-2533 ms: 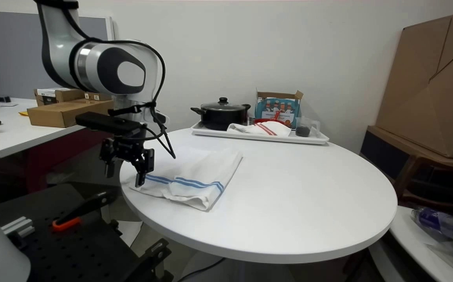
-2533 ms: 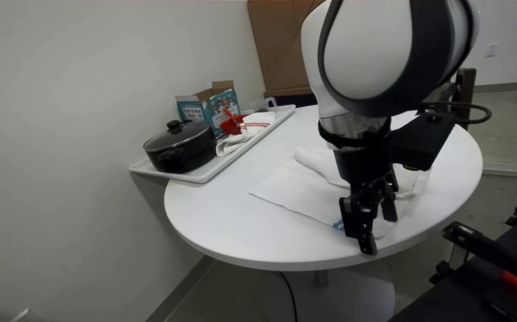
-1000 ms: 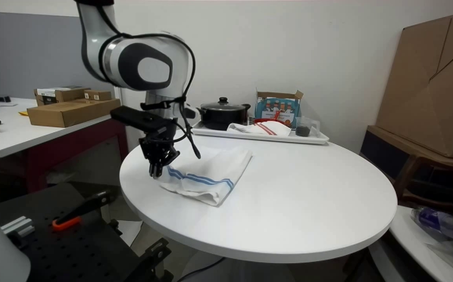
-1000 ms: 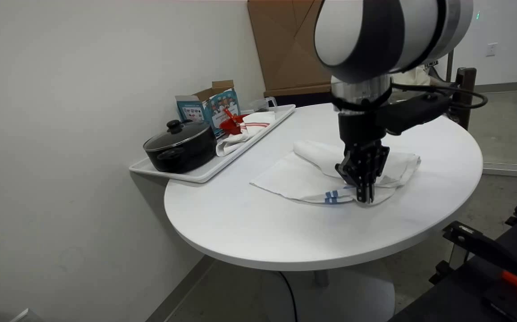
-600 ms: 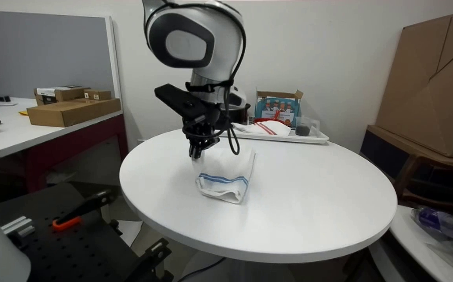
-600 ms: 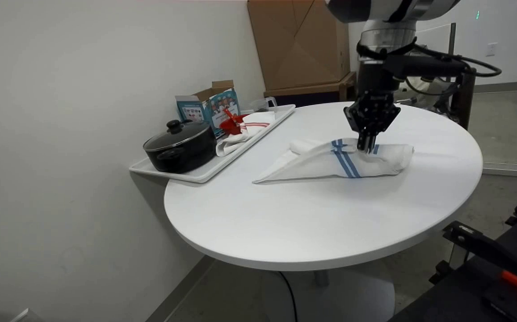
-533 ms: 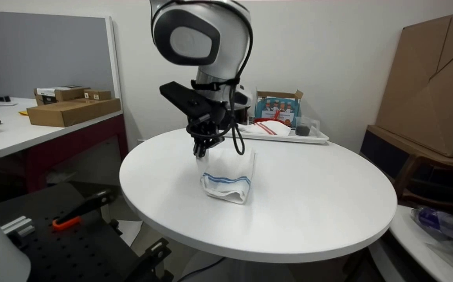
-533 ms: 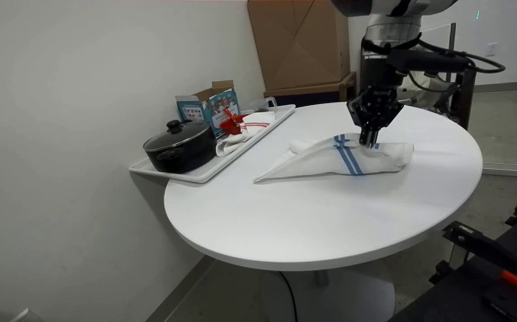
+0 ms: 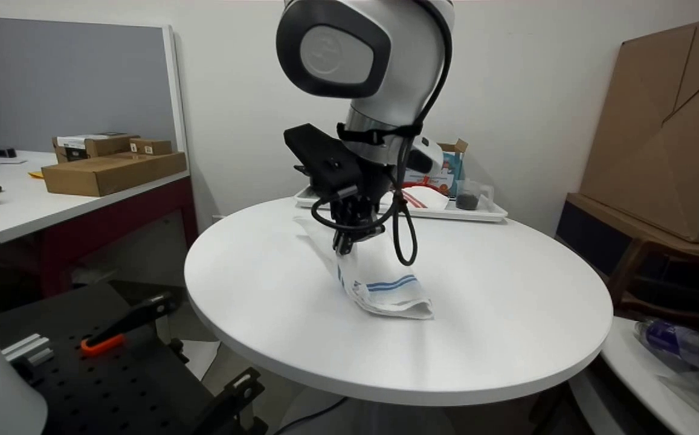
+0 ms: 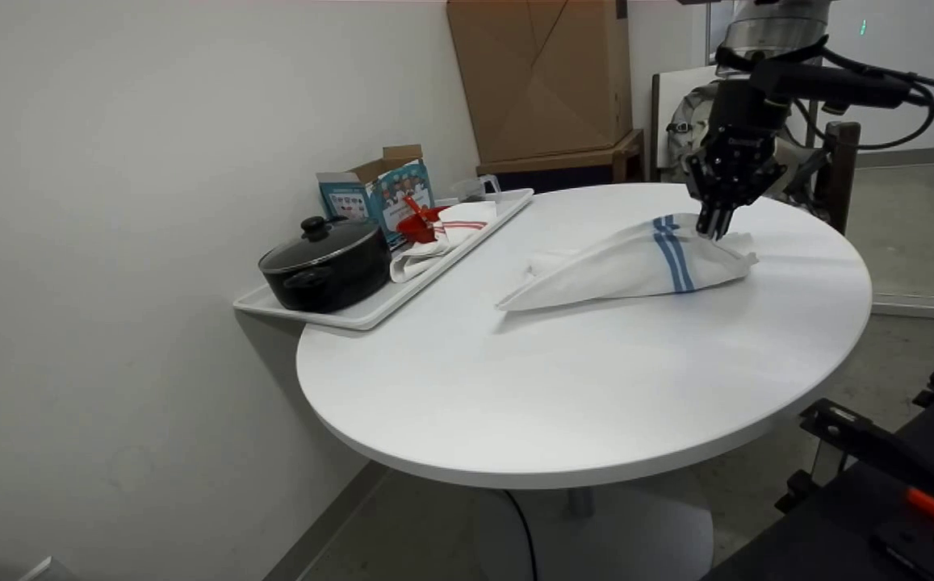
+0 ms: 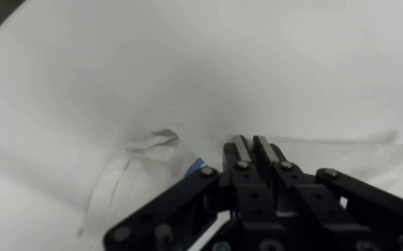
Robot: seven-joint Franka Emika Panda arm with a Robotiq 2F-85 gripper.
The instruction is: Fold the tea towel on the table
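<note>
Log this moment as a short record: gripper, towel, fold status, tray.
gripper: shut on the towel, above the table
towel: white, blue-striped; raised at the grip, the rest draping down toward the table
fold status: not complete
tray: at the table's edge; bears, among other things, a pot, red-striped cloth and clear cup

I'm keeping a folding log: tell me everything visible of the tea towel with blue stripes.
The tea towel is thin white cloth, apparently woven, crossed by paired blue stripes. It lies creased and partly folded on the round white table, with uneven layers at one end. The shut gripper pinches it near the stripes, at a raised peak. Its other end tapers to a corner that seems slightly lifted.
</note>
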